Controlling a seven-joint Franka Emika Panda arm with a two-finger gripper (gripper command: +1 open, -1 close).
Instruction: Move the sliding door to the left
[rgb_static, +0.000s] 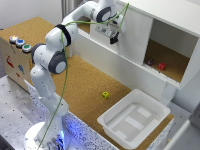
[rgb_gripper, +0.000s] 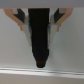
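The jaws (rgb_static: 114, 39) press against the sliding door (rgb_static: 131, 37), which covers the cabinet's (rgb_static: 170, 12) left half at about one o'clock; whether they are released or clenched, I cannot tell.

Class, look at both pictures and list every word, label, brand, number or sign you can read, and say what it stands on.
No text can be read in either view.
Wooden box, at the exterior view's left: small red and blue marks on its front, too blurred to read.
Sliding door, white tray, small yellow cube: no readable marks.
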